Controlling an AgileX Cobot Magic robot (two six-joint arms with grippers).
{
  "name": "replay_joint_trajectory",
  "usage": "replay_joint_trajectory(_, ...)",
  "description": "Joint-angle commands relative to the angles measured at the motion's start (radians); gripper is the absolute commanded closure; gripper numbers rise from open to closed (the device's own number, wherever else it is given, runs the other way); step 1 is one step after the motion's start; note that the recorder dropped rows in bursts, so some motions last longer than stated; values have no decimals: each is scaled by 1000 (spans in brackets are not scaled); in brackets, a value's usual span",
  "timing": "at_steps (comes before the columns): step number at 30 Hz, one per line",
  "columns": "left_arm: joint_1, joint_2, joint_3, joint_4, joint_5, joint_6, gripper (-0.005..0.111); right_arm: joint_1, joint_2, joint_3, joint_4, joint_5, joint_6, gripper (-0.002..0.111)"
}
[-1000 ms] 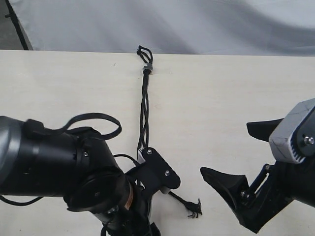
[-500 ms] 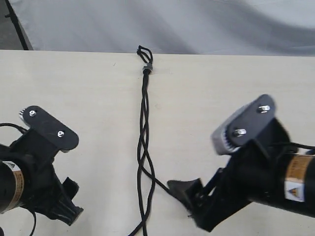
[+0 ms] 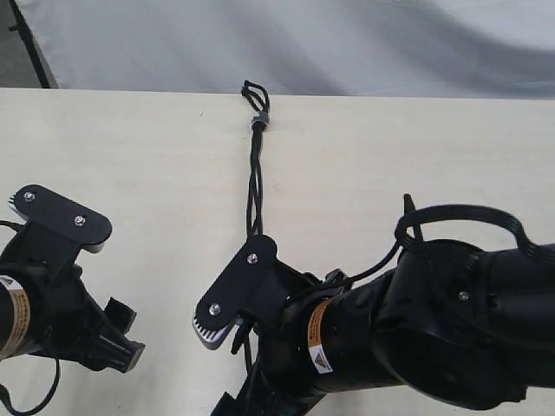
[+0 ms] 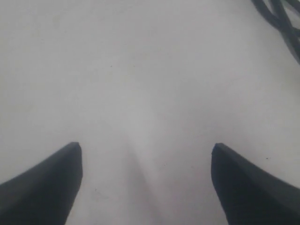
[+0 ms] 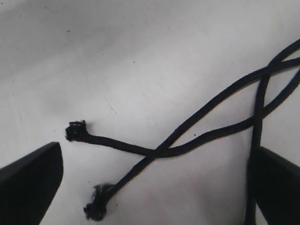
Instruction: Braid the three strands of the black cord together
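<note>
Three strands of the black cord run along the desk from the small grey band, loosely crossed just below the band and splaying into frayed loose ends farthest from it. Over those ends the right fingers hang spread wide and empty, straddling the strands, seemingly placed to pick one for the next crossing. Off to the side of the cord and well apart from the band, the left fingers gape wide over bare desk with nothing held, probably parked clear to give the right arm room.
</note>
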Motion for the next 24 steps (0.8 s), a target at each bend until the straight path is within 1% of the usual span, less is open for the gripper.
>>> replay_joint_trajectory(1,3,-9,7,12,-12,-5,35,4,1,-7,-94,25,-37,4)
replay_joint_trajectory(4,3,-9,7,12,-19,-5,35,4,1,-7,-141,27,-23,4)
replay_joint_trajectory(6,3,-9,7,12,-62,-5,35,-5,-1,-7,-160,29,-9,4)
replay_joint_trajectory(8,3,-9,7,9,-135,-3,35,-28,-1,-7,-160,39,-1,4)
replay_joint_trajectory(11,3,-9,15,-18,-274,123,35,-86,-9,-7,-160,75,3,4)
replay_joint_trajectory(12,3,-9,27,-30,-341,176,35,-111,-15,-7,-160,93,3,4)
replay_joint_trajectory(15,-1,-9,56,-32,-462,189,35,-186,-54,-7,-160,137,3,4)
replay_joint_trajectory(19,-27,-9,65,-25,-471,201,35,-256,-131,-7,-160,162,3,4)
replay_joint_trajectory(21,-54,-7,65,-23,-488,222,35,-282,-172,-7,-163,162,1,4)
replay_joint_trajectory(24,-116,20,65,-23,-523,239,35,-311,-220,-7,-163,162,1,4)
